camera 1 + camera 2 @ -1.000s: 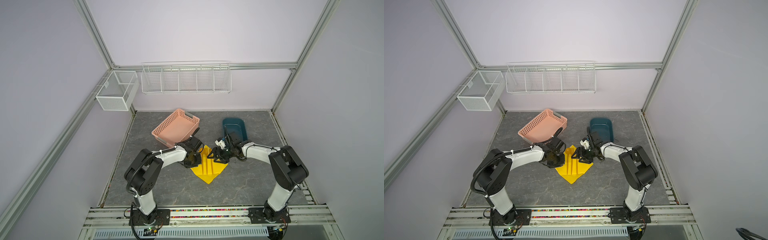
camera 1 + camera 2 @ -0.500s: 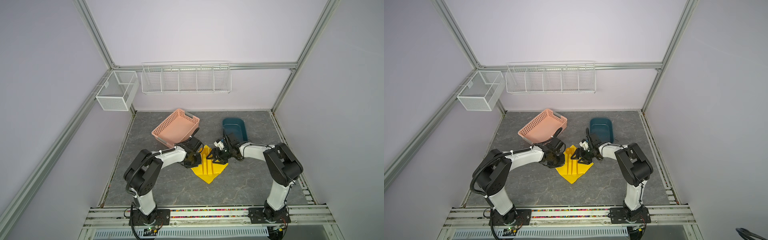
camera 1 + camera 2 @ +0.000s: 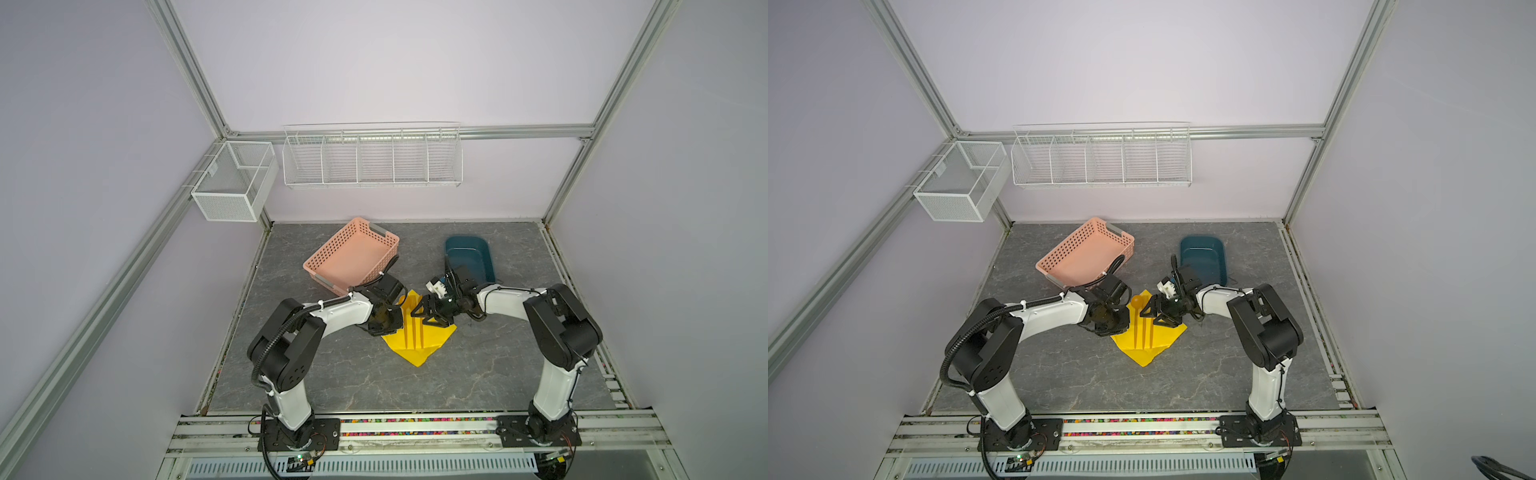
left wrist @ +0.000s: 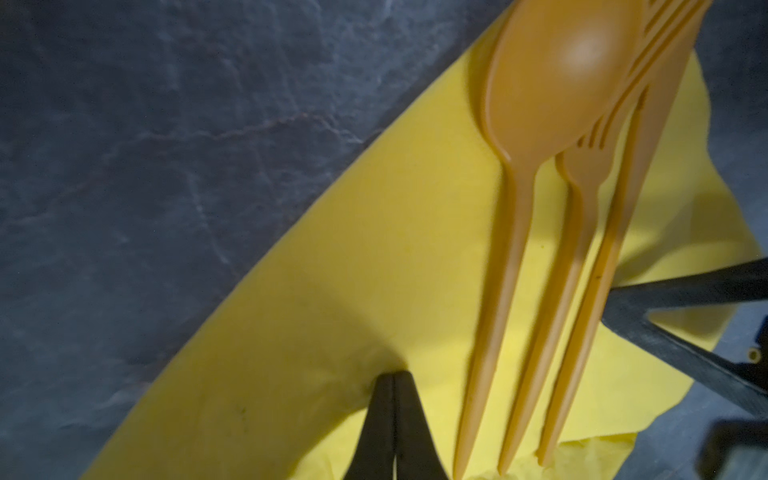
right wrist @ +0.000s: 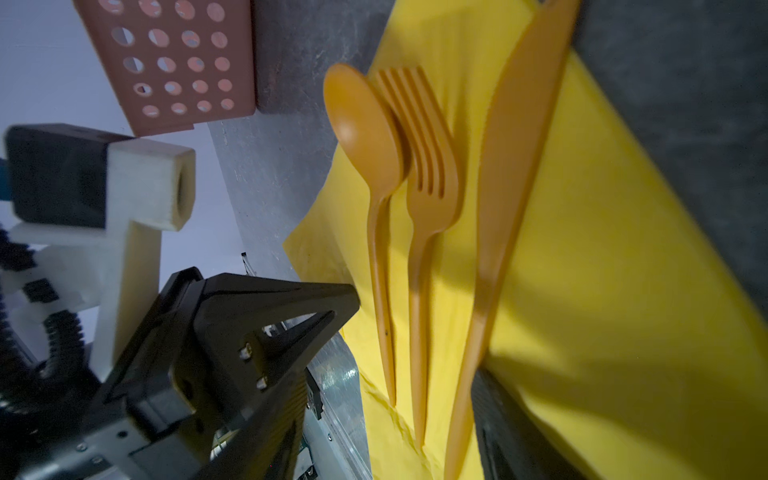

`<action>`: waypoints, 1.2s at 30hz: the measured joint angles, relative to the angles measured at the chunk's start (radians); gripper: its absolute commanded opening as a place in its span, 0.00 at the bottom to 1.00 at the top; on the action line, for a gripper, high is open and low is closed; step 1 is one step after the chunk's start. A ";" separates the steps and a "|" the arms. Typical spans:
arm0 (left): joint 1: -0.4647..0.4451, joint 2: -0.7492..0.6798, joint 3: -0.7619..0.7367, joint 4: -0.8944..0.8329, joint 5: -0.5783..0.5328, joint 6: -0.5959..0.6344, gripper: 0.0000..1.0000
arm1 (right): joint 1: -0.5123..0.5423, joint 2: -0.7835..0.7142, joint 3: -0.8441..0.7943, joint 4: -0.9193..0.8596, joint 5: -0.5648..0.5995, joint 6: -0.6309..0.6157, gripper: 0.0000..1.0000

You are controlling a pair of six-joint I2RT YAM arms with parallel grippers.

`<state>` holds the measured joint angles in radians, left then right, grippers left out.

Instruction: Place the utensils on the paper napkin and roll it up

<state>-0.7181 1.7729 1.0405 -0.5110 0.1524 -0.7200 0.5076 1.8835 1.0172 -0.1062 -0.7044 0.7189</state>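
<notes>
Left gripper (image 4: 392, 376), closed, touches paper napkin (image 4: 332, 291) beside utensils (image 4: 574, 232).

Both top views are bright and evenly lit by soft light from above. The arms throw only pale shadows on the tabletop (image 3: 332, 382). The straight frame bars (image 3: 187, 70) lean outward near the picture edges, which is a wide-lens distortion. The wrist views are much dimmer. In the left wrist view the spoon (image 4: 557, 83) carries a soft white glare, and the left gripper (image 4: 392, 379) casts a wedge-shaped shadow on the paper napkin (image 4: 353, 270). In the right wrist view dark shadow bands cross the napkin, and the pink basket (image 5: 174, 62) looks blurred.
</notes>
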 measured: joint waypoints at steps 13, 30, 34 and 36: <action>0.000 -0.006 -0.007 0.006 -0.002 0.000 0.00 | 0.000 0.008 0.030 0.000 0.000 0.000 0.65; 0.000 -0.009 -0.011 0.008 -0.002 0.000 0.00 | -0.002 0.024 0.066 -0.042 0.050 -0.028 0.65; 0.000 -0.009 -0.011 0.008 -0.002 0.000 0.00 | -0.003 0.036 0.072 -0.031 0.043 -0.027 0.65; 0.000 -0.009 -0.011 0.008 -0.002 0.000 0.00 | -0.003 0.042 0.073 -0.026 0.036 -0.027 0.65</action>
<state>-0.7181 1.7641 1.0294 -0.5030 0.1509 -0.7204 0.5045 1.9255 1.0904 -0.1326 -0.6682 0.6922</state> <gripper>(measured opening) 0.047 0.647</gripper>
